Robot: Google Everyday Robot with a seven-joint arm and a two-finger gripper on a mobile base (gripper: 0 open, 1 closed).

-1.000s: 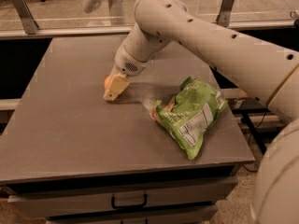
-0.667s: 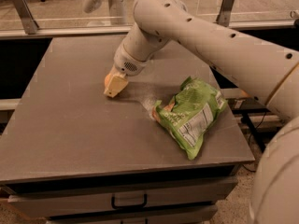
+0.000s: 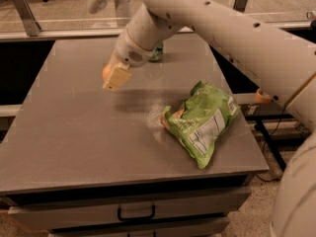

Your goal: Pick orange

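Observation:
The orange (image 3: 105, 72) shows only as a small round orange sliver at the left edge of my gripper (image 3: 113, 80), over the left-middle of the grey table (image 3: 74, 142). The gripper's tan finger pad (image 3: 118, 77) covers most of the fruit. The gripper is closed on the orange and holds it a little above the tabletop, with a shadow on the surface to its right. The white arm reaches in from the upper right.
A green crinkly chip bag (image 3: 203, 120) lies on the right half of the table. A green can (image 3: 157, 54) stands behind the arm near the far edge. An orange tape roll (image 3: 262, 97) sits off the table at the right. A railing runs behind the table.
The gripper has moved up and slightly back from the tabletop, and the orange now shows at its left side.

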